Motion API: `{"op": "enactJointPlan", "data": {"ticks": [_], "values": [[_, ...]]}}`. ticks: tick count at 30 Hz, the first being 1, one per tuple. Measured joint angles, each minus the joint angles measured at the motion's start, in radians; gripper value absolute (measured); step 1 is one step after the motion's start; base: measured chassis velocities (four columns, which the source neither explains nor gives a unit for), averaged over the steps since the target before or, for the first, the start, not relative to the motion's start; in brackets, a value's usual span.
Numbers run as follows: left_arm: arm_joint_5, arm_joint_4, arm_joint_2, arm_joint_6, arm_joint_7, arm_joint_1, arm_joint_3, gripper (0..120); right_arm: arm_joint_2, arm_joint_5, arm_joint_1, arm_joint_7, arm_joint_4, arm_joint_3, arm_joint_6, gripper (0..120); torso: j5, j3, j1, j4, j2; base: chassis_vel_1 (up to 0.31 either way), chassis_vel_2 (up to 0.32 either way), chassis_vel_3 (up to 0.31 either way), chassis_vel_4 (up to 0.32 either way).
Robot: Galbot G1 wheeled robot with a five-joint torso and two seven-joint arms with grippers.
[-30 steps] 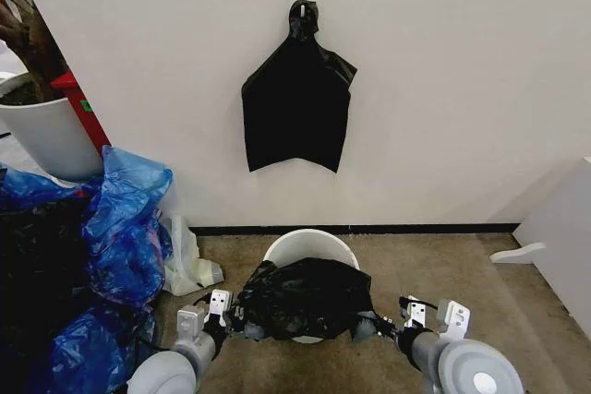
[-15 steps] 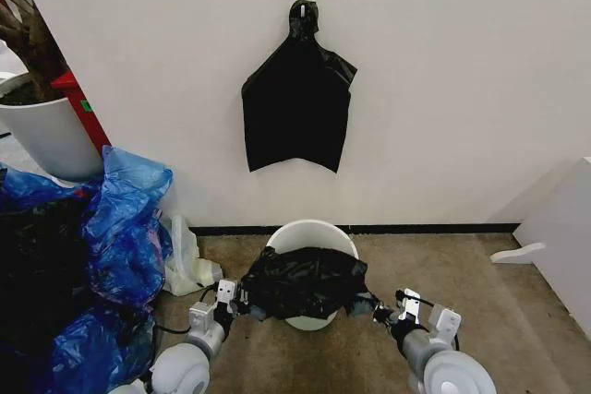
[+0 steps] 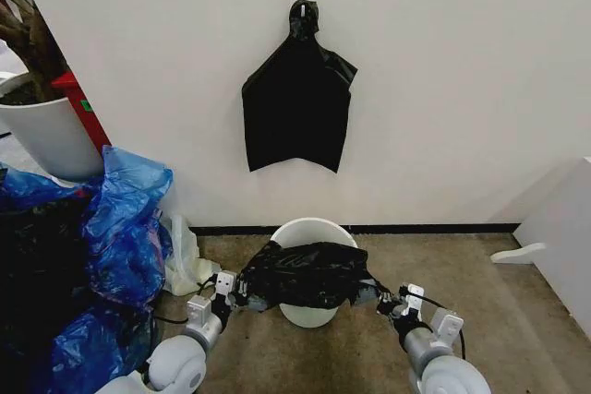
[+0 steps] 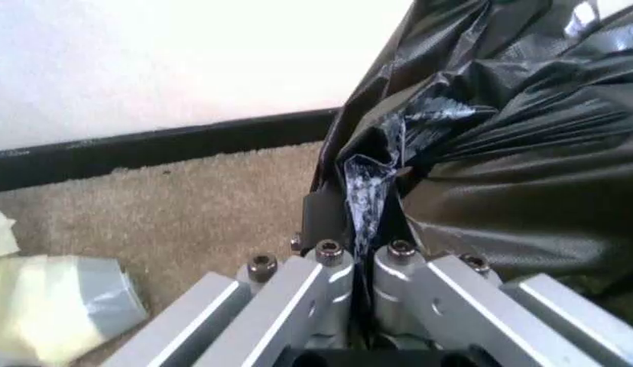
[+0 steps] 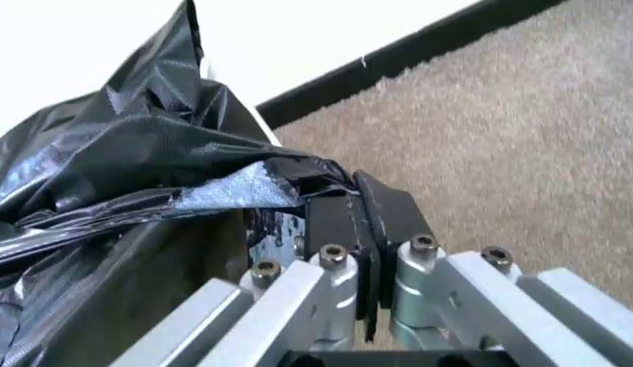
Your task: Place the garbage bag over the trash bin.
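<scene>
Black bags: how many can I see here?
2, maybe more. One black bag hangs from a wall hook. The garbage bag is stretched over the bin between the left gripper and right gripper. The dark heap at left may hide others.

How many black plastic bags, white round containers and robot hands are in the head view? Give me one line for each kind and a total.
Black plastic bags: 2, one hanging on the wall hook, one garbage bag held over the bin.
White round containers: 2, trash bin, plant pot.
Robot hands: 2, left hand, right hand.
Total: 6.
</scene>
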Motion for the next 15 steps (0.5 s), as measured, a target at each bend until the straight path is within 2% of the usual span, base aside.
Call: {"op": "enactJointPlan", "data": {"ticks": [15], "values": [[-0.01, 0.005, -0.005, 0.0, 0.012, -0.017, -0.004, 0, -0.003, -0.017, 0.002, -0.047, -0.024, 0.015, 0.028, 0, 0.0, 0.0, 0.0, 0.0, 0.0, 0.0, 0.0, 0.0, 0.0]]}}
